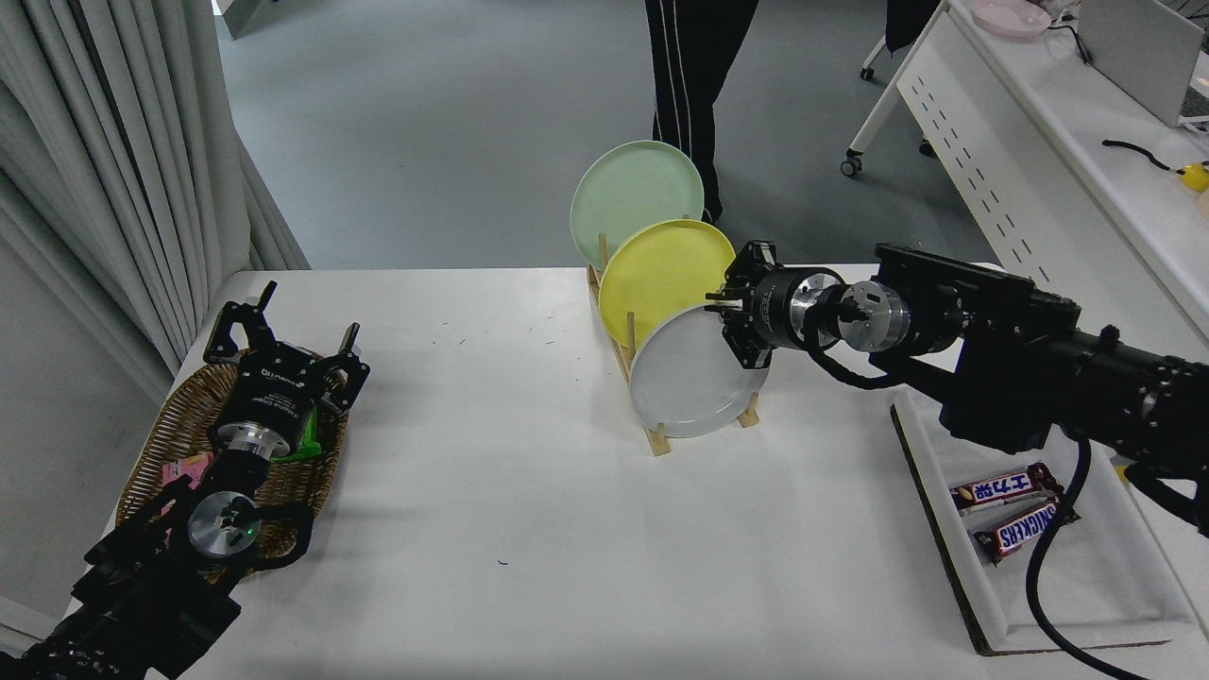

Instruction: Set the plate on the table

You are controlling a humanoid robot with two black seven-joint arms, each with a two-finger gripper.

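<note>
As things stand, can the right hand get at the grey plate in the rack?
Probably yes: the right hand is already at the upper right rim of the grey plate, the frontmost in the wooden rack, with nothing in between; whether it grips cannot be told.

Just one view here, a head cam mounted high on the robot's side, looking forward and down across the table [491, 491]. Arms enter from 7 and 3 o'clock, floor fills 12 o'clock. Mid-distance, whole work area fits in frame.
</note>
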